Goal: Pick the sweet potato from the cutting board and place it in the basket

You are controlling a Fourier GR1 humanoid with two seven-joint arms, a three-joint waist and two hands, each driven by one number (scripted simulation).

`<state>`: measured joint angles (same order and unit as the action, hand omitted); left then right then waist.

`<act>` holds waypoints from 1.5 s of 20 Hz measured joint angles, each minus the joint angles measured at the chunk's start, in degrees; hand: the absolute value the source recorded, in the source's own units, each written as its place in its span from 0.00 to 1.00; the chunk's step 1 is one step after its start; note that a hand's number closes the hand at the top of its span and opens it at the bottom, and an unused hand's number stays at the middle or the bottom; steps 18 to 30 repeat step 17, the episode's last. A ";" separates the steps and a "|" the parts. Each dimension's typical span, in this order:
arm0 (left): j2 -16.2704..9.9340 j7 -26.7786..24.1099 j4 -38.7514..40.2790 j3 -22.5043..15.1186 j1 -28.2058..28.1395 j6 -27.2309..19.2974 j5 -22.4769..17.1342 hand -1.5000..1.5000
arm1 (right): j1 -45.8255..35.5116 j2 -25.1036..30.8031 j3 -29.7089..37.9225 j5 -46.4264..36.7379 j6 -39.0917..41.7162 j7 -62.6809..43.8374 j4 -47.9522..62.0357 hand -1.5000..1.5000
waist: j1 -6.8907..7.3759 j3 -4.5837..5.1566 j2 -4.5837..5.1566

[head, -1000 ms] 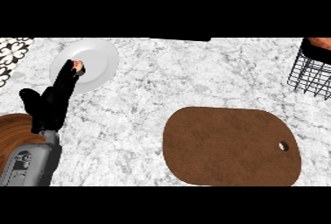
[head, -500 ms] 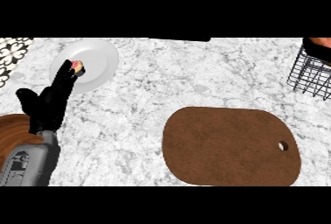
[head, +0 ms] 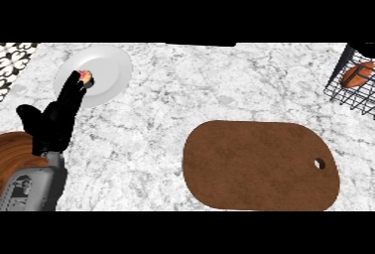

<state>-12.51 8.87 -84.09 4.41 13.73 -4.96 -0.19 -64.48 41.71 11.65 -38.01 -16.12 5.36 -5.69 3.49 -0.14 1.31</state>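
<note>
— Where's the sweet potato [head: 358, 75]?
— Inside the wire basket [head: 344, 84], far right of the bench [head: 190, 89].
— And the hand?
— Left hand [head: 57, 119], fingers straight and relaxed, holding nothing, well apart from it, by the white plate [head: 106, 67].

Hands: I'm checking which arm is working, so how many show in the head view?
2: the left hand at the view's left, fingers up against the white plate. The right hand is partly in view at the top right corner.

One plate [head: 102, 69], one cutting board [head: 260, 166], one basket [head: 344, 89].
</note>
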 measured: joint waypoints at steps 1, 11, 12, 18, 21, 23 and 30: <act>0.05 -0.08 -0.07 0.00 -0.23 -0.07 0.08 0.50 | -0.15 0.59 1.36 1.34 0.06 -0.13 -0.11 0.00 | -0.09 -0.02 -0.01; -0.14 0.57 -0.33 0.72 -0.68 -0.42 0.24 0.50 | 4.76 8.44 12.77 12.89 6.07 2.78 -0.29 0.00 | -1.47 -0.07 -0.30; -0.64 0.76 -0.51 1.22 -0.85 -0.05 -0.13 0.50 | 6.27 9.35 13.65 13.85 7.43 4.07 -0.27 0.00 | -1.65 -0.05 -0.37; -0.92 0.63 -0.03 1.75 -0.66 0.16 -0.16 0.50 | 12.16 12.47 16.78 17.39 12.97 9.15 -0.80 0.00 | -1.92 -0.08 -0.44; -0.92 0.63 -0.03 1.75 -0.66 0.16 -0.16 0.50 | 12.16 12.47 16.78 17.39 12.97 9.15 -0.80 0.00 | -1.92 -0.08 -0.44; -0.92 0.63 -0.03 1.75 -0.66 0.16 -0.16 0.50 | 12.16 12.47 16.78 17.39 12.97 9.15 -0.80 0.00 | -1.92 -0.08 -0.44; -0.92 0.63 -0.03 1.75 -0.66 0.16 -0.16 0.50 | 12.16 12.47 16.78 17.39 12.97 9.15 -0.80 0.00 | -1.92 -0.08 -0.44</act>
